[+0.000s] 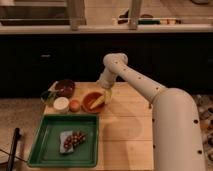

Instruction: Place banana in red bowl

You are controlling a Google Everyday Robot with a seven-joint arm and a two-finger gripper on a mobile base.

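Observation:
The red bowl (91, 102) sits on the wooden table, left of centre. The yellow banana (98, 101) lies in the bowl, leaning over its right rim. My gripper (106, 94) hangs at the end of the white arm, just above the bowl's right rim and right by the banana's upper end.
A green tray (50, 145) with a small heap of grapes (75, 140) lies at the front left. A dark bowl (65, 87), a white cup (61, 104) and an orange fruit (75, 105) stand left of the red bowl. The wooden table (125, 130) reaches to the right.

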